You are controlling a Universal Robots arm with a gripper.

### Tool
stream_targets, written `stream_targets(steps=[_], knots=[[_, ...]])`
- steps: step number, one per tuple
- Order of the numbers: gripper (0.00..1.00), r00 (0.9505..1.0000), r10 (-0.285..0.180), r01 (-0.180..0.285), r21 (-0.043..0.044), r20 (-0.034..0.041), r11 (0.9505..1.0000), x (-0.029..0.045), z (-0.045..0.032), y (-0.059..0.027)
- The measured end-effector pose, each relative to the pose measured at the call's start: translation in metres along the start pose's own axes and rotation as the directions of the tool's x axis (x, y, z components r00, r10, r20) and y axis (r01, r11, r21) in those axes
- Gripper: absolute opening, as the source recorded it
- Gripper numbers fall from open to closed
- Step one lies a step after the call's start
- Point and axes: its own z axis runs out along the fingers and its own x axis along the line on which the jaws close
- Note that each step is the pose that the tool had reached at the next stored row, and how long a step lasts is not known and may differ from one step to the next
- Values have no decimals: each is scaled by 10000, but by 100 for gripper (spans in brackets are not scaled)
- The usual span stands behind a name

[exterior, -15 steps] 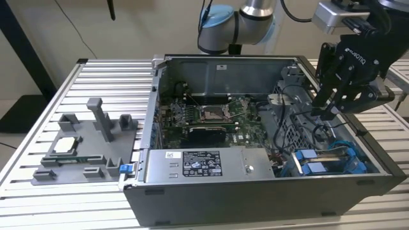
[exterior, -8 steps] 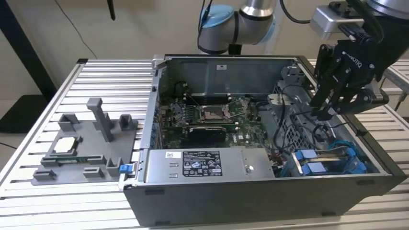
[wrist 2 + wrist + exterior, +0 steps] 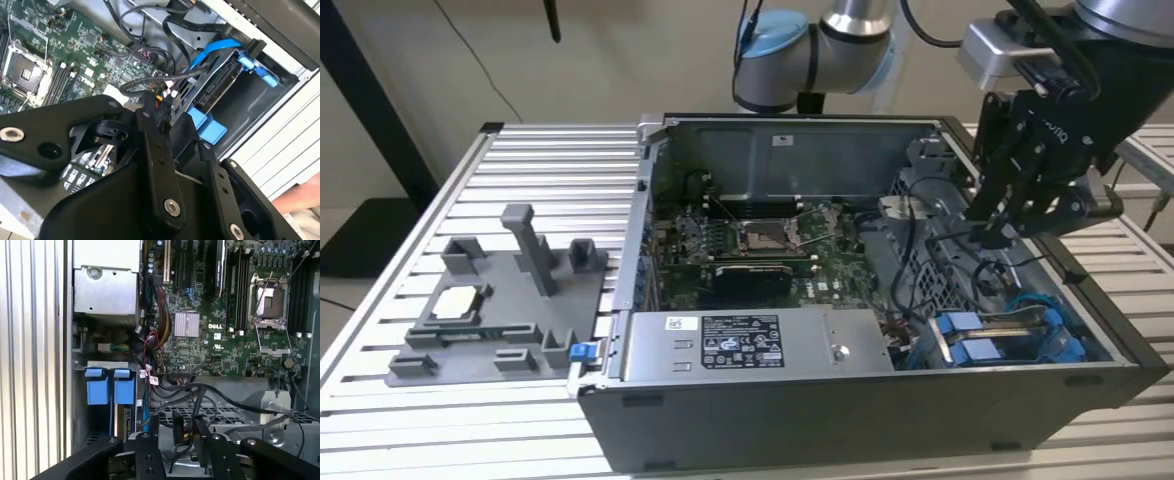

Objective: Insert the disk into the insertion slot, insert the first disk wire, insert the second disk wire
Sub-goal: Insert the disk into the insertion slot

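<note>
- While the disk [image 3: 977,345] is sitting blue-framed in the near corner of the computer case [image 3: 854,410], on the exterior view's right, the perforated grey wall of the insertion slot [image 3: 921,285] is standing just beside it.
- Gripper [image 3: 998,228]: hanging over that corner, jaws open and holding nothing.
- Second wrist view: showing the disk [image 3: 220,90] standing on edge, a blue cable [image 3: 215,50] arching over it, and a person's hand [image 3: 297,200] lying outside the case.
- First wrist view: showing two blue tabs [image 3: 97,385] side by side, with the motherboard [image 3: 210,330] and the silver power supply [image 3: 105,290] lying beyond them.
- Exterior view: showing a grey plastic fixture [image 3: 494,310] with upright posts, lying close beside the case on the exterior view's left.
- Surface: a slatted aluminium table [image 3: 454,420] is carrying both case and fixture.
- Room: a pale wall is standing behind.
</note>
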Motion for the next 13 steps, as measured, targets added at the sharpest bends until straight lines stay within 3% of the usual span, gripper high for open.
stream_targets(steps=[3, 13], knots=[[100, 10000, 0, 0, 16, 55, 10000, -1, 4, 28], [100, 9995, -51, 48, 97, 300, 9999, -1, 6, -1]])
